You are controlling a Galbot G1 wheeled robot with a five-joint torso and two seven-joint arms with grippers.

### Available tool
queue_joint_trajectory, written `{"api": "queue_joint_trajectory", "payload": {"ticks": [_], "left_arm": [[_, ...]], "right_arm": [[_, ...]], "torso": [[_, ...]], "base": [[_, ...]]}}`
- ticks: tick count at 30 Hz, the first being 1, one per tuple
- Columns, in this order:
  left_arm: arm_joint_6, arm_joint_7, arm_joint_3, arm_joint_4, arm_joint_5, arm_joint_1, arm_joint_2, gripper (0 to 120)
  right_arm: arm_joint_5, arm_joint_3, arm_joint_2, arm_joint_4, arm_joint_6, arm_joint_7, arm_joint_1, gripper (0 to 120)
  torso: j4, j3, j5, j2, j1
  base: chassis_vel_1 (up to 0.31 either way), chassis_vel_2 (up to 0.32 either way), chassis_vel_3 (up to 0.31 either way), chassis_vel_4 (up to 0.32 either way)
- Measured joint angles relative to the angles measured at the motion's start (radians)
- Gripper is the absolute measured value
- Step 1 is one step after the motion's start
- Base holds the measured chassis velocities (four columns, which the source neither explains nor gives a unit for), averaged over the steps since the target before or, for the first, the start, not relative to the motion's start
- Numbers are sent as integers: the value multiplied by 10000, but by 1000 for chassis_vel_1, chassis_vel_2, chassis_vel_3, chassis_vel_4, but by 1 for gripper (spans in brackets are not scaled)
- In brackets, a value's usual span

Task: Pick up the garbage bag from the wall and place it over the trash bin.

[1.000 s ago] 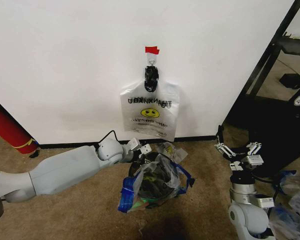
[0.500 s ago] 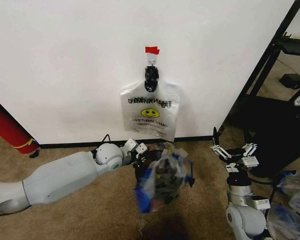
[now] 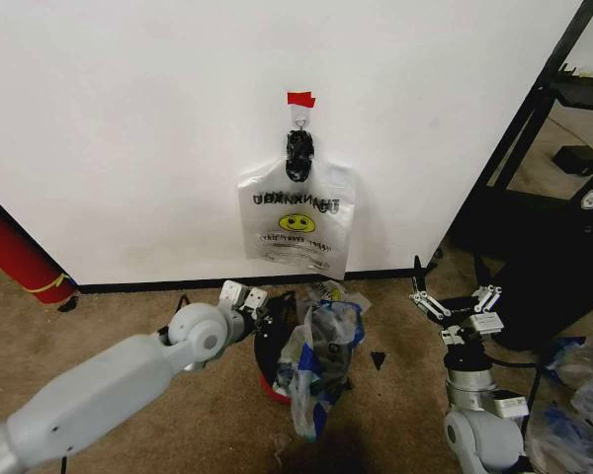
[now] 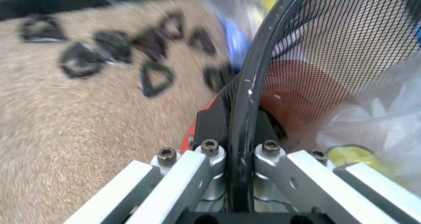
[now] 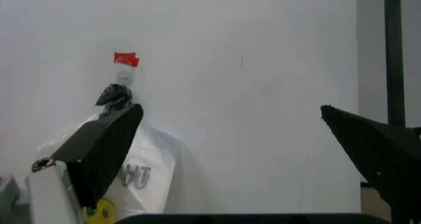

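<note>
Your left gripper (image 3: 260, 311) is clamped on the trash bin (image 3: 277, 351) rim, near the wall's foot. The garbage bag (image 3: 314, 360) drapes off the bin's right side. Your right gripper (image 3: 457, 299) hovers, fingers apart.

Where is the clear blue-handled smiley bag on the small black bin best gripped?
Probably the bag's raised blue edge, from the robot's right: the bag drapes over the right side of the black mesh bin, whose rim the left gripper clamps, and the open right gripper waits there.
</note>
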Motion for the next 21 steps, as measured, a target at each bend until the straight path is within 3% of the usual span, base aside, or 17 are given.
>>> {"api": "queue_joint_trajectory", "payload": {"ticks": [2, 4, 7, 13, 14, 21], "left_arm": [[-77, -182, -191, -130, -122, 172, -2, 0], [-485, -945, -1170, -665, -469, 1024, -88, 0], [-1717, -2431, -2671, -1361, -738, 2618, -432, 0], [-2800, -3270, -3223, -1404, -439, 3817, -685, 0], [-3012, -3330, -3235, -1393, -218, 4015, -811, 0], [-3393, -3131, -3131, -1118, 630, 4598, -1191, 0]], "right_arm": [[0, -3, -6, -18, 10, 1, -6, 100], [0, -24, -35, -102, 33, 2, -12, 100], [2, -179, -150, -263, -68, 151, 68, 100], [5, -461, -157, -366, -357, 545, 180, 100], [201, -517, -221, -366, -445, 671, 174, 100], [1603, -757, -745, -986, -672, 802, 335, 100]], "torso": [[-1, 0, -1, 0, 0], [-4, -1, -2, 0, 0], [0, 0, -3, 0, 0], [4, 0, -1, 0, 0], [-8, 0, -2, 0, 0], [-1, 1, -2, 0, 0]], "base": [[0, 0, 0, 0], [0, 0, 0, 0], [0, 0, 0, 0], [0, 0, 0, 0], [0, 0, 0, 0], [0, 0, 0, 0]]}}
